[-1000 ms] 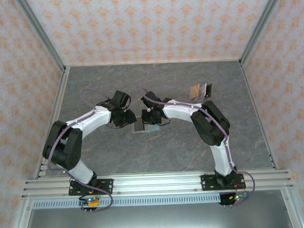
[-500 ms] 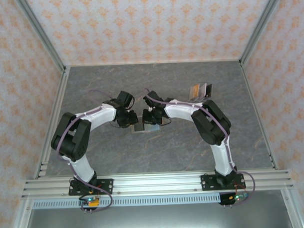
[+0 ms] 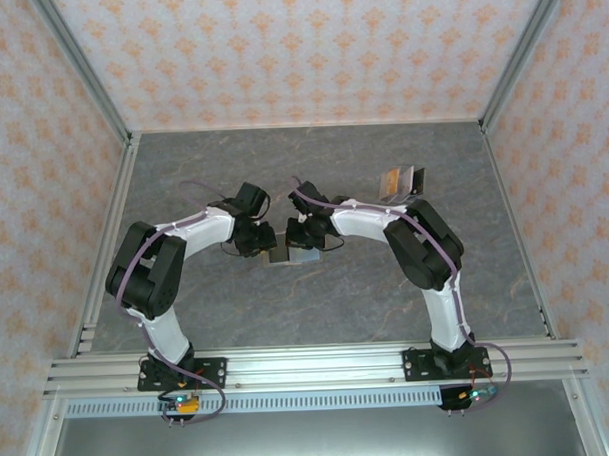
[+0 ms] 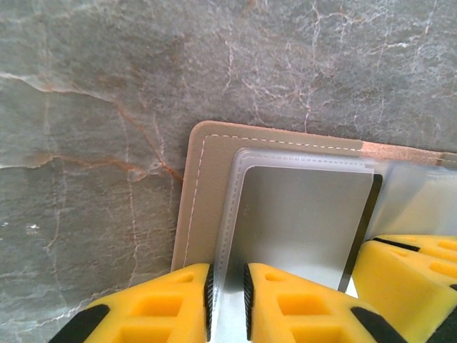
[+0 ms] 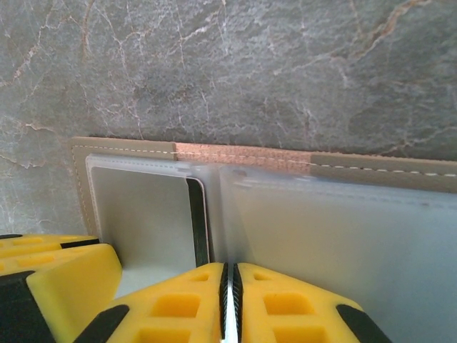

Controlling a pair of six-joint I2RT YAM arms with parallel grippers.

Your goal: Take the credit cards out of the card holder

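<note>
Room: peach-patterned walls point(image 3: 22, 148) on three sides, aluminium frame posts point(image 3: 84, 71) at the corners.
Worktop point(image 3: 332, 157): grey marble-look slab, veined and matte.
Left claw point(image 4: 228, 275): yellow ribbed fingers closing on a clear sleeve edge.
Card holder point(image 4: 196, 200): lying open flat at mid-worktop; tan stitched cover, rounded corners, clear sleeves, a grey card point(image 4: 307, 214) inside.
Right claw point(image 5: 230, 275): pinching the sleeve fold.

Grey marble-look table point(image 3: 237, 310) w/ rusty veins carries the card holder point(image 4: 196, 186), open flat approx mid-table, tan border & clear sleeves facing up, plus a small tan-and-silver item point(image 3: 401, 183) well apart twd the far right, too small to ID.
</note>
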